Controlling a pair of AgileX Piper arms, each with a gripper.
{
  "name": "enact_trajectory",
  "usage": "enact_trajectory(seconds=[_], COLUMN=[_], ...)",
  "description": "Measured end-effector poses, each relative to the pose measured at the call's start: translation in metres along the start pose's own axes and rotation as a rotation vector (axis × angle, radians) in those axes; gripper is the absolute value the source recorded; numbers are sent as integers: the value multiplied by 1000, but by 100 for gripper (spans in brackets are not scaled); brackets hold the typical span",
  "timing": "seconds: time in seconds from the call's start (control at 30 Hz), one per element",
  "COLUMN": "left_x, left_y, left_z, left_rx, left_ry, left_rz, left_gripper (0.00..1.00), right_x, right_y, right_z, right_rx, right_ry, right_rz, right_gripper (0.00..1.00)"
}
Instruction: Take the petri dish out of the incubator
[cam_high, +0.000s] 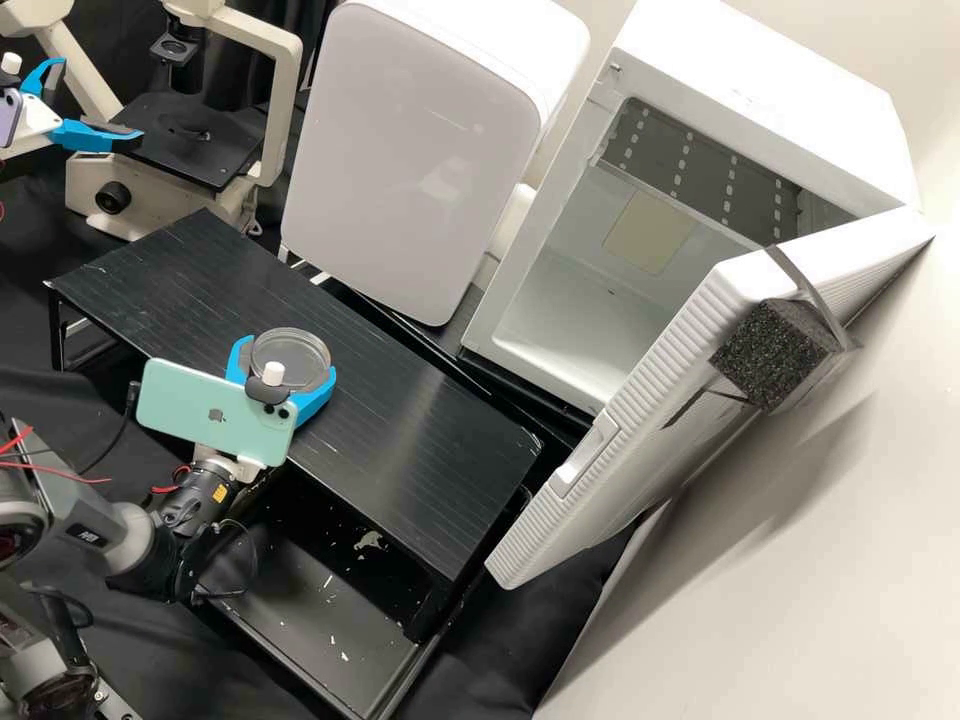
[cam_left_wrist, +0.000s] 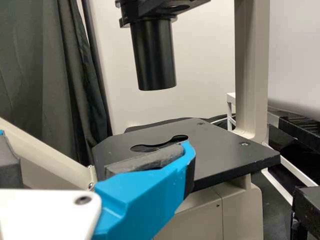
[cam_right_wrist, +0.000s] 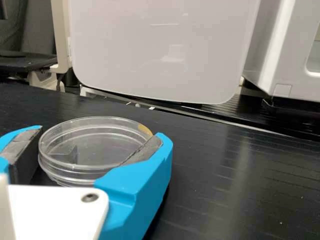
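Note:
In the high view my right gripper (cam_high: 289, 362) is over the black platform (cam_high: 420, 440), its blue fingers on opposite sides of the clear, round petri dish (cam_high: 290, 355). The right wrist view shows the gripper (cam_right_wrist: 100, 136) shut on the lidded dish (cam_right_wrist: 90, 142), which is level and low over the platform; whether it touches the surface I cannot tell. At the high view's upper left, my left gripper (cam_high: 100, 100) stands open and empty by the microscope. In the left wrist view this gripper (cam_left_wrist: 97, 152) has its fingers wide apart. A white cabinet (cam_high: 780, 110) has its door swung wide.
The microscope (cam_high: 190, 140) stands behind the platform's left end. A closed white cabinet (cam_high: 410, 150) is behind the platform's middle. The open door (cam_high: 640, 420), with a black foam block (cam_high: 770, 355), juts forward on the right. A dark tray (cam_high: 330, 620) lies below the platform.

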Motion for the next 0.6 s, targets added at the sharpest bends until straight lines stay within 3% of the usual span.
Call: enact_trajectory(seconds=[0.03, 0.13, 0.37, 0.6], left_x=[0, 0, 0, 0], left_y=[0, 0, 0, 0], left_z=[0, 0, 0, 0], left_rx=[0, 0, 0, 0], left_ry=[0, 0, 0, 0], left_rz=[0, 0, 0, 0], left_gripper=[100, 100, 100, 100], right_x=[1, 2, 1, -10], right_y=[0, 0, 1, 13], right_z=[1, 2, 2, -7], right_rx=[3, 12, -9, -50], right_ry=[-2, 1, -3, 11], right_rz=[1, 4, 9, 94], right_gripper=[100, 100, 100, 100])
